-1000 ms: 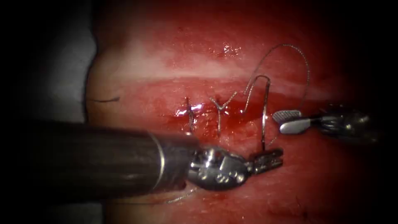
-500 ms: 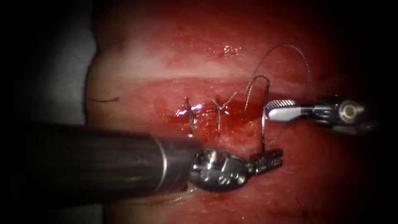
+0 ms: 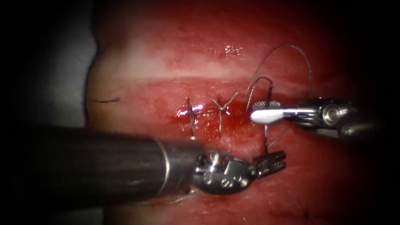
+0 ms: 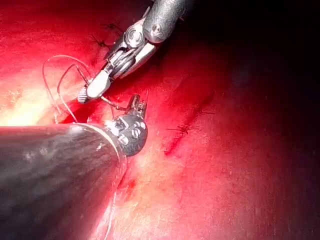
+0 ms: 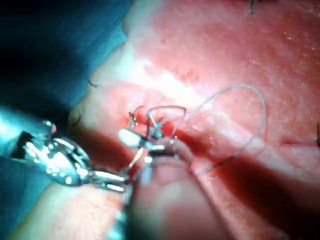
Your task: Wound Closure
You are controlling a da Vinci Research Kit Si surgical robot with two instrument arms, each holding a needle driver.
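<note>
In the endoscope view the left end effector sits below the cut in the tissue, clamped on the needle, which runs up to a thread loop by the cut's right end, while the right end effector lies across that loop, its jaws slightly parted and gripping nothing I can make out. The left wrist view shows the left end effector just beside the right one. In the right wrist view the thread arcs over the tissue.
</note>
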